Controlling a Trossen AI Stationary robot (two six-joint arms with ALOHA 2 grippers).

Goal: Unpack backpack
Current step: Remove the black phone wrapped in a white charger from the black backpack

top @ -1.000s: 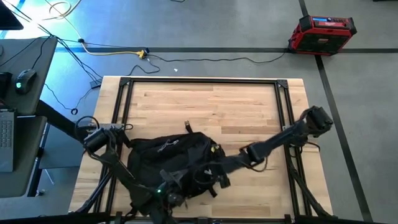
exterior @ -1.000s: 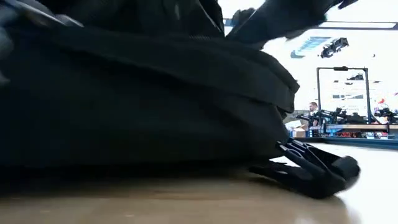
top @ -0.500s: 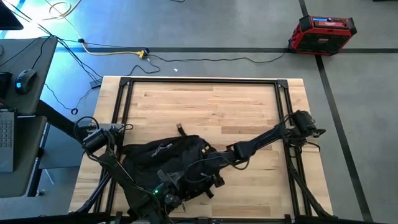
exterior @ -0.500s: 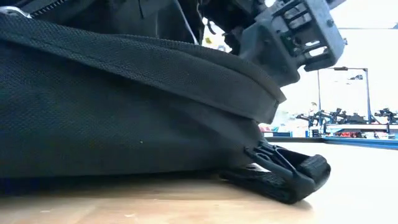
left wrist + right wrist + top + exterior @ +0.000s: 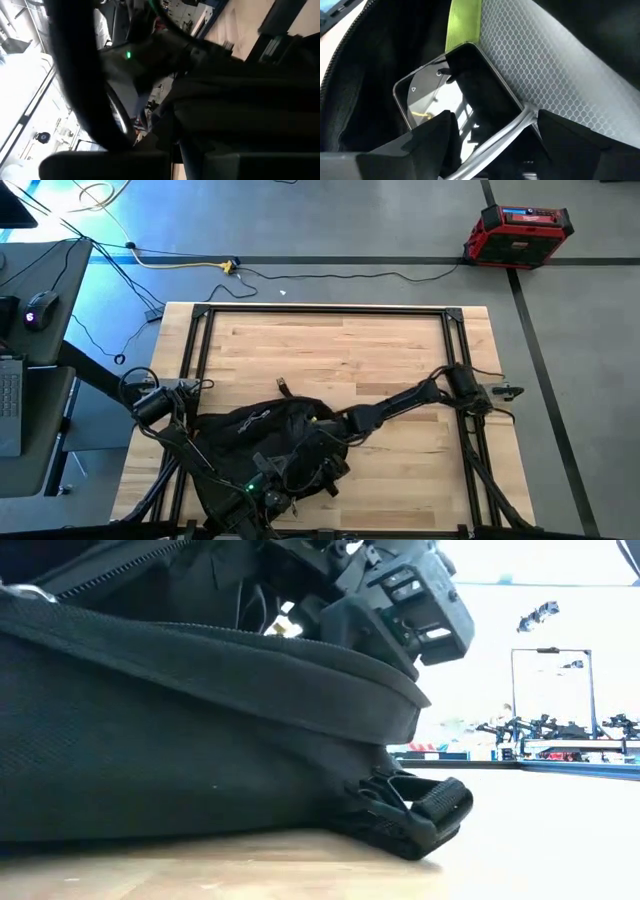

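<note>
While my right gripper [image 5: 490,137] gapes empty over the phone [image 5: 457,100] inside the backpack [image 5: 265,450] near the worktop's front edge, I should straddle its sides squarely; the left gripper stays shut.

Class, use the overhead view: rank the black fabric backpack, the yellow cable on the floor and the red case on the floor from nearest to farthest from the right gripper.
1. Black fabric backpack: the right gripper reaches into it.
2. Yellow cable: on the floor beyond the table's far left corner.
3. Red case: on the floor beyond the far right corner.
</note>
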